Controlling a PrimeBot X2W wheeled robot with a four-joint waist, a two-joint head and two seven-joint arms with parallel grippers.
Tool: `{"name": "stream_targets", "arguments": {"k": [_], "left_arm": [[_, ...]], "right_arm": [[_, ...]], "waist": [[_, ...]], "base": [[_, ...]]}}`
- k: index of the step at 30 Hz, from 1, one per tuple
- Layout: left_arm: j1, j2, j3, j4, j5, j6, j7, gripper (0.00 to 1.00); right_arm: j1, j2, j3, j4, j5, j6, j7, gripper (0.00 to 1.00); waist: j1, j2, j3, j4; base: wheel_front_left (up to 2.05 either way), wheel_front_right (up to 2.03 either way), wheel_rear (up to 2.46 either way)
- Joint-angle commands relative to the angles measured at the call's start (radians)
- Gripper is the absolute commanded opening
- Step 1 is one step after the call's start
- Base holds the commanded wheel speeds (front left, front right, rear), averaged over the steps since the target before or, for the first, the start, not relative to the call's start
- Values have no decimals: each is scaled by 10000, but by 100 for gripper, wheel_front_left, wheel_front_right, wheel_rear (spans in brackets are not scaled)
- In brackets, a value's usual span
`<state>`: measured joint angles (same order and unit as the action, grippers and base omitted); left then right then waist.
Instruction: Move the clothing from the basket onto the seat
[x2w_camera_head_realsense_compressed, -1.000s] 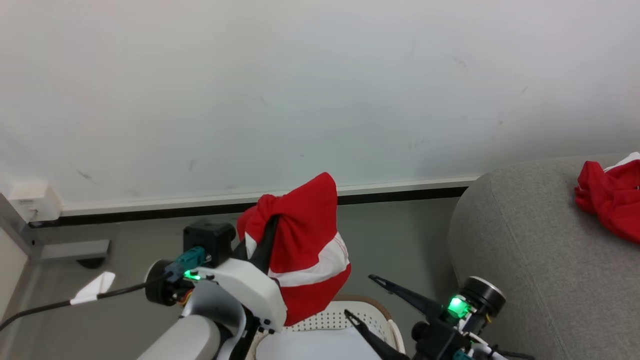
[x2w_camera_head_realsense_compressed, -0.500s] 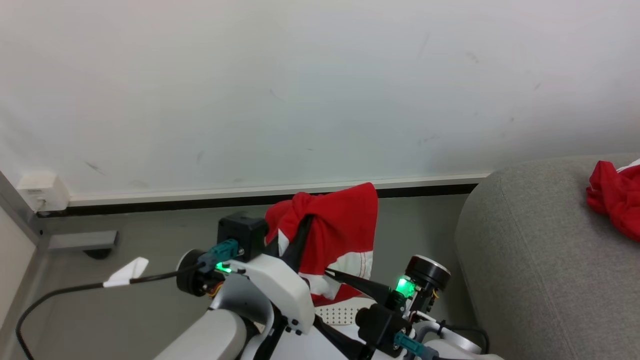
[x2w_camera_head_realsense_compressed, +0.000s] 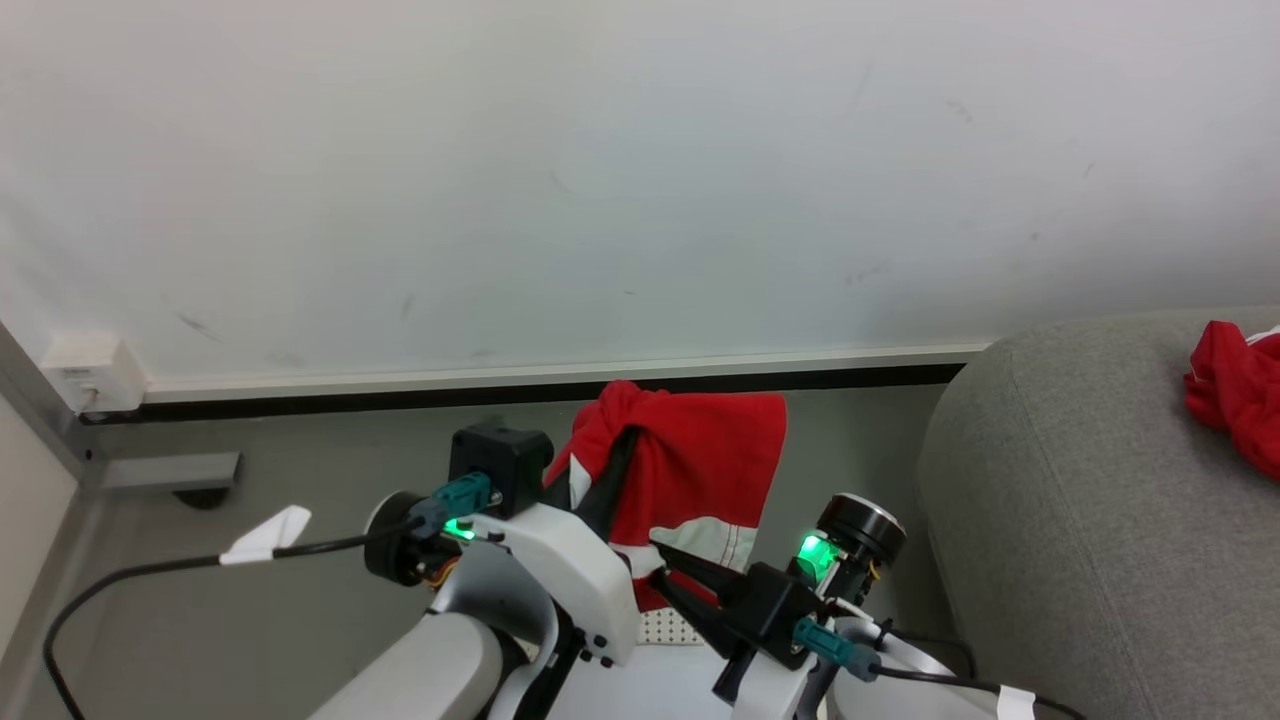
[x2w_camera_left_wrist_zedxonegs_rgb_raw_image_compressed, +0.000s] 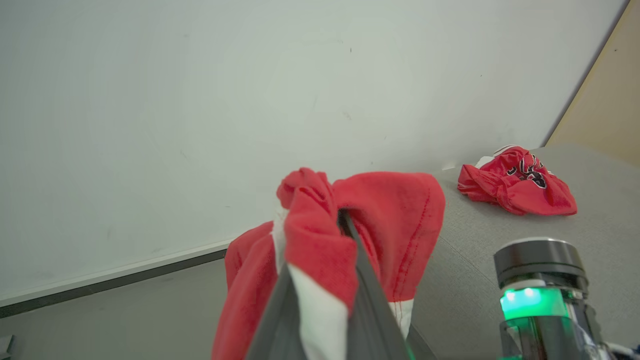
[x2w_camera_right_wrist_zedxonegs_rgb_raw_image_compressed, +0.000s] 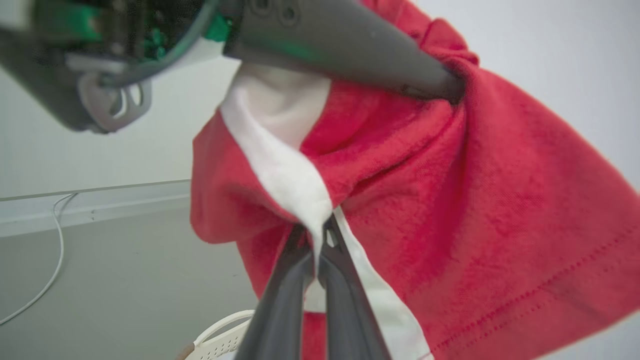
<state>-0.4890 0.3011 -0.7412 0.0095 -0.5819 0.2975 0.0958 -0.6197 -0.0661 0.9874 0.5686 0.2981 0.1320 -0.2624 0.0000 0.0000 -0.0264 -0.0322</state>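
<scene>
Right gripper (x2w_camera_head_realsense_compressed: 655, 562) has come in from the lower right, where it stood spread and clear of the cloth a second ago. It is now pressed together on the red-and-white garment (x2w_camera_head_realsense_compressed: 700, 460). Head camera has also shifted a little, so wall and seat sit slightly differently in frame; not a move of those things.

Garment position: hangs in the air from the left gripper (x2w_camera_head_realsense_compressed: 628, 442), above the basket (x2w_camera_head_realsense_compressed: 668, 628), in front of the wall's dark skirting. Upper bunch of red cloth wraps around the left fingertips; the rest drapes down and to the robot's right.

Left wrist view: left gripper (x2w_camera_left_wrist_zedxonegs_rgb_raw_image_compressed: 342, 220) has its fingers closed together, with the garment (x2w_camera_left_wrist_zedxonegs_rgb_raw_image_compressed: 400, 220) folded over both tips.

Right wrist view: right gripper (x2w_camera_right_wrist_zedxonegs_rgb_raw_image_compressed: 316, 245) pinches a fold of the white stripe low on the garment (x2w_camera_right_wrist_zedxonegs_rgb_raw_image_compressed: 475, 200). Jaws nearly touch, with only cloth between them.

Containers: the basket shows in the head view as a strip of perforated cream wall between the two arms, below the hanging hem. In the right wrist view a corner of the basket (x2w_camera_right_wrist_zedxonegs_rgb_raw_image_compressed: 215, 340) shows under the garment. Pale pad (x2w_camera_head_realsense_compressed: 650, 690) lies inside it.

Seat (x2w_camera_head_realsense_compressed: 1080, 520) stands to the robot's right, apart from the held garment. Crumpled red garment (x2w_camera_head_realsense_compressed: 1235, 400) lies on top of it. In the left wrist view that crumpled red garment (x2w_camera_left_wrist_zedxonegs_rgb_raw_image_compressed: 517, 187) shows a dark logo on its upper side, resting on the seat (x2w_camera_left_wrist_zedxonegs_rgb_raw_image_compressed: 480, 280).
</scene>
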Motion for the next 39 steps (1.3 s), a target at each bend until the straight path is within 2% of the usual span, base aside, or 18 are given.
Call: {"name": "stream_targets", "arguments": {"k": [1, 19, 20, 23, 31, 39], "left_arm": [[22, 65, 32, 17, -62, 13, -22, 0], [108, 169, 33, 59, -87, 152, -130, 0], [109, 167, 35, 58, -71, 174, -159, 15], [95, 173, 26, 47, -2, 184, -231, 100], [70, 225, 65, 30, 53, 278, -338, 100], [171, 303, 44, -35, 55, 322, -382, 100]], "right_arm": [[-146, -70, -74, -4, 10, -26, -32, 0], [-40, -217, -846, -351, -127, -26, -31, 0], [-40, -234, -879, -362, -135, -26, -31, 0], [-9, -274, -981, -385, -158, -26, -31, 0], [125, -524, -1372, -511, -19, -26, -33, 0], [7, -919, -2204, -707, 37, -26, -33, 0]], "waist": [[0, 0, 6, -28], [0, 0, 39, -287], [0, 0, 41, -291], [0, 0, 42, -300], [0, 0, 48, -426], [0, 0, 155, -1081]], "base": [[0, 0, 0], [0, 0, 0], [0, 0, 0], [0, 0, 0], [0, 0, 0], [0, 0, 0]]}}
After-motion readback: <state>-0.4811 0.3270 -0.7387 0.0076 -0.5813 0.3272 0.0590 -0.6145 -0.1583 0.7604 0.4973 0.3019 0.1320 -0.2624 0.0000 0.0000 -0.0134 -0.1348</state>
